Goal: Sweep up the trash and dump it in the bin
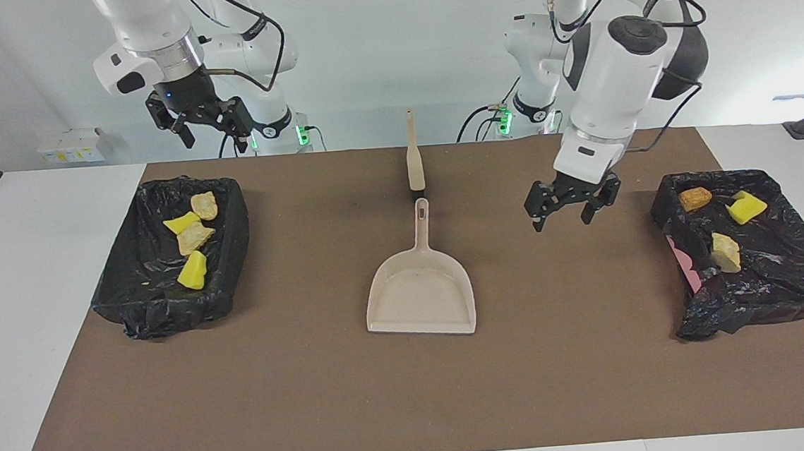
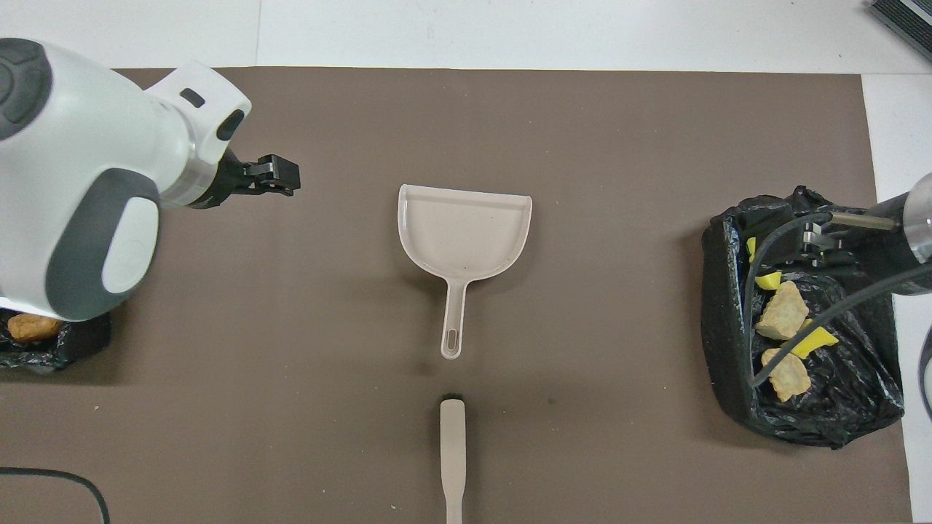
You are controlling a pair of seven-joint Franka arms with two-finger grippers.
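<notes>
I see the trash already in the two bins; dustpan and brush lie mid-tabletop. My left hand hangs empty, fingers apart; my right hand waits, apart. Nothing appears left.

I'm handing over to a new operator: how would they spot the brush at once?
Start at the beige dustpan in the middle of the brown mat. Just past its handle tip, nearer the robots, lies the brush. It is a slim beige stick with short black bristles facing the dustpan.
</notes>
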